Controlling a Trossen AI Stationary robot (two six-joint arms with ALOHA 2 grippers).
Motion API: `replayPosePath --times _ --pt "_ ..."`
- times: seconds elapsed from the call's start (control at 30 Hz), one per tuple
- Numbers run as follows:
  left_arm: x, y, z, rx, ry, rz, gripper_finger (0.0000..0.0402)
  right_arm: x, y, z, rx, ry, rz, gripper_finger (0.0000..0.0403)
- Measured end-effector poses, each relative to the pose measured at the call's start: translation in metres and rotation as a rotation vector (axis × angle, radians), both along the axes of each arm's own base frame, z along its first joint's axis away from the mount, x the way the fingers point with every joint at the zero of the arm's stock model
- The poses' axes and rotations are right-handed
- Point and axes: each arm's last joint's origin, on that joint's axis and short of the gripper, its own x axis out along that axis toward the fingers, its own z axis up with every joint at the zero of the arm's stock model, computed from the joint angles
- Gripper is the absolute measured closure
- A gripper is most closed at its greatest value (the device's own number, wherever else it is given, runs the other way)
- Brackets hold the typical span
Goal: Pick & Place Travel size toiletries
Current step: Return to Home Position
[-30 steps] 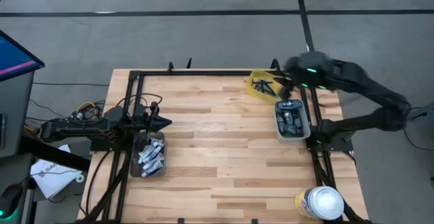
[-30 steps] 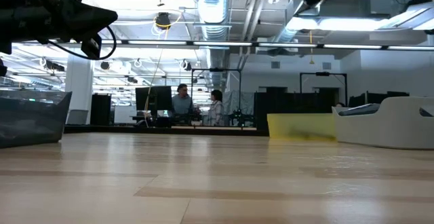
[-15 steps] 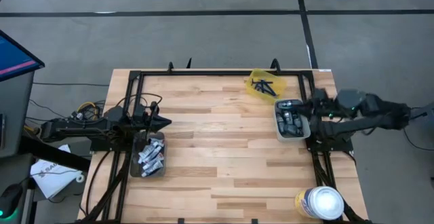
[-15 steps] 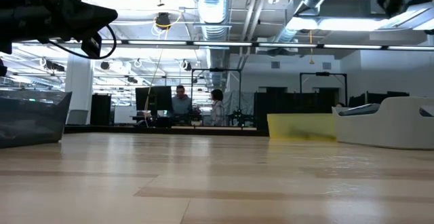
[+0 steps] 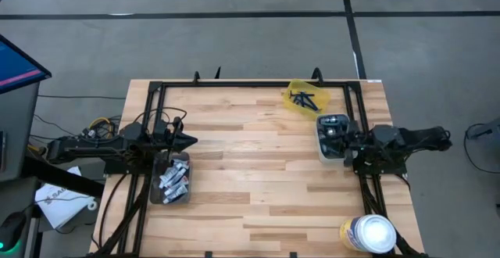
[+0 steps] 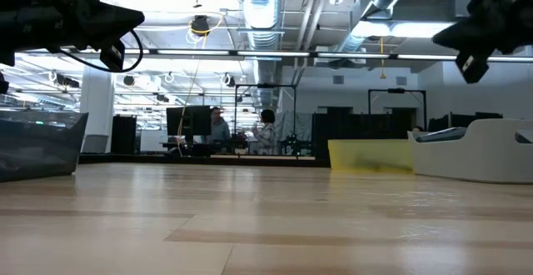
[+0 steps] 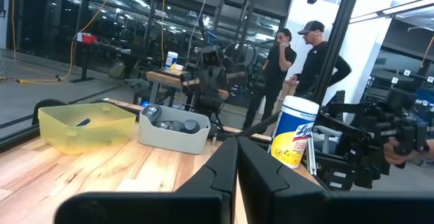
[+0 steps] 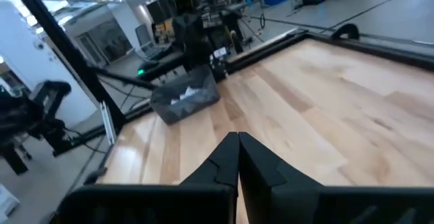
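The white-and-blue tubes (image 5: 173, 178) lie in a grey bin (image 5: 156, 189) near the table's left edge. Dark pods (image 5: 334, 127) fill a white bin (image 5: 322, 150) at the right, and dark razors (image 5: 303, 98) lie in a yellow bin (image 5: 293, 108) at the far right. My left gripper (image 5: 192, 141) hovers shut just beyond the grey bin's far end and holds nothing. My right gripper (image 5: 342, 138), also shut and without a load, hangs above the white bin, pointing toward the table's left. In the right wrist view the shut fingers (image 8: 238, 149) aim at the grey bin (image 8: 186, 100).
A large white-lidded canister (image 5: 369, 233) stands at the near right corner. A black frame rail (image 5: 234, 84) runs along the far edge and down both sides. Bare wood (image 5: 250, 164) lies between the bins. People (image 7: 308, 61) stand in the room beyond the table.
My right arm has drawn back from beside the yellow bin toward the table's right edge and near side, folding low, so its gripper now hangs over the white bin. The left arm and all the bins have stayed put.
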Motion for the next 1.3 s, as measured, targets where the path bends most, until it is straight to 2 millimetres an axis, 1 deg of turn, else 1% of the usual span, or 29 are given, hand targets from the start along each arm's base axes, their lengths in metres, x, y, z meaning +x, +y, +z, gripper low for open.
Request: replayPosePath --times 0.13,0.23,0.43,0.57,0.67,0.73,0.8,1.03,1.3 --pt "0.000 0.000 0.000 0.000 -0.001 0.000 0.0394 0.006 0.002 -0.019 -0.020 0.047 0.010 0.0402" --pt "0.000 0.000 0.000 0.000 -0.003 0.000 0.0396 0.010 0.003 -0.031 -0.034 0.048 0.011 0.0402" --pt "0.000 0.000 0.000 0.000 -0.004 0.000 0.0394 0.011 0.004 -0.025 -0.154 -0.024 0.042 0.0403" --pt "0.000 0.000 0.000 0.000 -0.004 0.000 0.0395 0.012 0.007 -0.018 -0.187 -0.113 0.137 0.0403" --pt "0.000 0.000 0.000 0.000 -0.004 0.000 0.0396 0.015 0.009 -0.025 -0.181 -0.157 0.192 0.0403" --pt "0.000 0.000 0.000 0.000 -0.003 0.000 0.0394 0.016 0.009 -0.032 -0.143 -0.143 0.202 0.0403" --pt "0.000 0.000 0.000 0.000 -0.004 0.000 0.0394 0.018 0.009 -0.033 -0.099 -0.132 0.201 0.0403" --pt "0.000 0.000 0.000 0.000 -0.004 0.000 0.0395 0.019 0.007 -0.035 -0.113 -0.104 0.155 0.0403" --pt "0.000 0.000 0.000 0.000 -0.004 0.000 0.0396 0.019 0.007 -0.035 -0.113 -0.103 0.153 0.0403"
